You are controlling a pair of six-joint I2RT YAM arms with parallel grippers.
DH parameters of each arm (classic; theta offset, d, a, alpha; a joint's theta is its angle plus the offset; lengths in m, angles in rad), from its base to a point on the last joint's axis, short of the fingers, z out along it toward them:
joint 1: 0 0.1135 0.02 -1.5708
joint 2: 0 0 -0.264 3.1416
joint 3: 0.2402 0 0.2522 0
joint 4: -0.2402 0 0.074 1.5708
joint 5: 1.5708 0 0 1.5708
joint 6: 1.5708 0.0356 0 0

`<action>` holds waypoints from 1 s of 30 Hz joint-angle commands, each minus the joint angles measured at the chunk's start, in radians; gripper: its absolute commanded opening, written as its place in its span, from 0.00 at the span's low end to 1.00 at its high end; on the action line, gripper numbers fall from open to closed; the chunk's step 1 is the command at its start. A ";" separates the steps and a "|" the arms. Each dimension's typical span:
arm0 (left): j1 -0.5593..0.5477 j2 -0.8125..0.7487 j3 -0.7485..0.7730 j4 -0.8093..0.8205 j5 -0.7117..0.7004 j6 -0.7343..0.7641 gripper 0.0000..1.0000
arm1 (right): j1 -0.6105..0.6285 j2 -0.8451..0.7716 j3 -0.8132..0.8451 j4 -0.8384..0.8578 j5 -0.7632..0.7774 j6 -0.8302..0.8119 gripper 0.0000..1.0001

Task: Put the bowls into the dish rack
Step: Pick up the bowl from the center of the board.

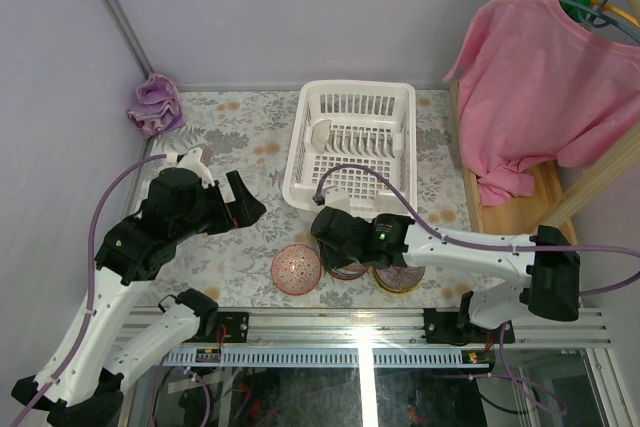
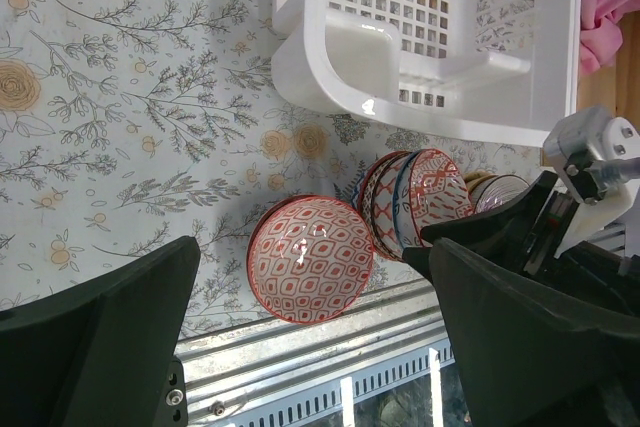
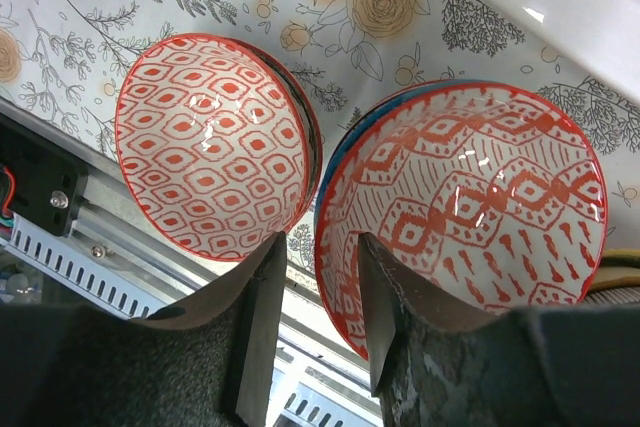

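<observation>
Right end effector [image 3: 320,247]: jaws partway apart, gripping nothing; low over the near edge of the table, fingertips to either side of a bowl's rim.
Left stack of bowls: red-and-white netted pattern, on the table just left of the fingertips.
Stack of bowls [image 3: 470,217]: nested, red diamond pattern inside the top one, blue rim beneath it; its left rim between the fingertips, touching them or not, cannot tell.
Tan-yellow bowl [image 1: 400,279]: beside the stack, under the right arm.
Dish rack [image 1: 305,147]: white, beyond the right end effector.
Left end effector [image 2: 310,252]: jaws wide apart, empty; raised, left of the bowls.
Table [image 1: 240,137]: floral cover.
Purple cloth [image 1: 155,105]: far left corner.
Pink shirt [image 1: 540,77]: on a hanger, right of the rack.
</observation>
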 commanded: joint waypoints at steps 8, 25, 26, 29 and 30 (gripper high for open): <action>-0.001 -0.001 -0.016 0.047 0.022 0.003 0.98 | 0.000 0.076 0.111 -0.085 -0.003 -0.052 0.26; -0.002 0.008 -0.044 0.081 0.027 -0.004 0.99 | 0.000 -0.021 0.210 -0.098 0.043 -0.089 0.00; -0.002 0.010 -0.048 0.086 0.028 -0.004 1.00 | 0.000 -0.033 0.218 -0.101 0.047 -0.091 0.00; -0.001 0.025 -0.054 0.101 0.029 -0.006 1.00 | -0.001 -0.083 0.232 -0.085 0.053 -0.090 0.00; -0.001 0.033 -0.056 0.108 0.028 -0.006 1.00 | -0.003 -0.100 0.240 -0.081 0.056 -0.095 0.00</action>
